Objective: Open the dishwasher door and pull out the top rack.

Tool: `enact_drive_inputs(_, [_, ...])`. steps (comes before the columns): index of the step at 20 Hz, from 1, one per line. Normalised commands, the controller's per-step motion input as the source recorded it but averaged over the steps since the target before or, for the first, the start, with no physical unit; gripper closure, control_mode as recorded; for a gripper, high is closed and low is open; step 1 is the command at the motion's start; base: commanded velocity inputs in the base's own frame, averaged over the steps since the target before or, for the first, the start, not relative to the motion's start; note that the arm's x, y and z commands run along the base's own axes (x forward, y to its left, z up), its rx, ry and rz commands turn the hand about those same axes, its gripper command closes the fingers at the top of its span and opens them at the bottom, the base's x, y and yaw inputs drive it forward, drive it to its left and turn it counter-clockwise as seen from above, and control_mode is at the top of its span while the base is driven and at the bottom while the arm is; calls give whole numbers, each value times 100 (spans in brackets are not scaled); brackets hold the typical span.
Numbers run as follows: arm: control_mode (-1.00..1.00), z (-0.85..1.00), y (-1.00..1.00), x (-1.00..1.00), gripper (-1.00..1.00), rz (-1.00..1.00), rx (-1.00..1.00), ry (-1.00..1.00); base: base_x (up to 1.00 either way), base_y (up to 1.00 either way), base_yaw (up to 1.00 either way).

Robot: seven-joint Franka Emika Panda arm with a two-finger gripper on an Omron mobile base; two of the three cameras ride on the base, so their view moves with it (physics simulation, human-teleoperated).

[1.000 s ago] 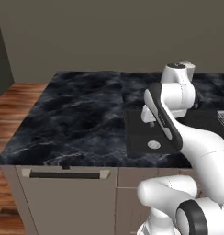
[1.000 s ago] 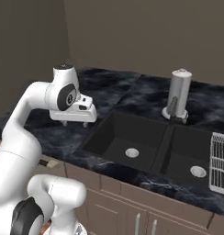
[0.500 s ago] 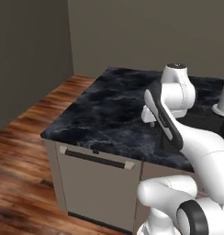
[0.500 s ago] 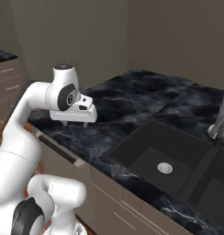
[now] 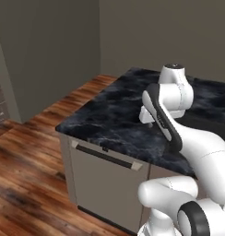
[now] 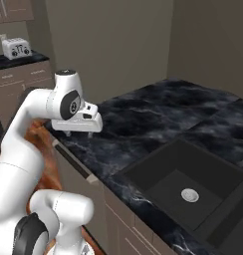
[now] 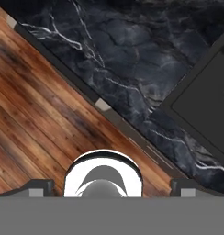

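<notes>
Frankly, my jaws are hard to read: in the hand view the two dark finger tips [image 7: 38, 187] are sitting far apart at the bottom corners, so I am taking them as spread wide and grasping nothing, touching nothing. In the right base view my gripper [image 6: 76, 132] is hanging high up, well clear of the surface [image 6: 143, 119] — a black marble-like slab with pale veins — near its front edge, though the fingers are too small there to make out. In the left base view my own forearm is covering most of the hand.

The dishwasher door [image 5: 107, 189] is standing shut under the slab, a flat taupe-grey panel with a long dark bar handle [image 5: 105, 155] beneath a lighter strip. My white base is cutting off its right lower part. In the right base view the door is showing edge-on, half hidden behind my arm. The top rack is inside, out of sight.

A dark square sink [image 6: 190, 184] with a round metal drain is lying sunk in the slab — and a wooden plank floor [image 5: 26, 184] is stretching below.
</notes>
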Motion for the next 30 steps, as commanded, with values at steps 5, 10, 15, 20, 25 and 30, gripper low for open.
enact_drive_inputs(5, [100, 0, 0, 0, -100, 0, 0, 0, 16, -49, 23])
enact_drive_inputs(10, [100, 0, 0, 0, -100, 0, 0, 0, 10, -54, 19])
enact_drive_inputs(15, [100, 0, 0, 0, -100, 0, 0, 0, 9, -13, 14])
enact_drive_inputs(20, [-100, -43, 95, 0, -100, 8, -29, 13, 0, 0, 0])
enact_drive_inputs(25, [-100, -59, 100, 0, -100, 10, -44, 13, 0, 0, 0])
enact_drive_inputs(30, [-100, -70, 87, 23, -100, 11, -40, 16, 0, 0, 0])
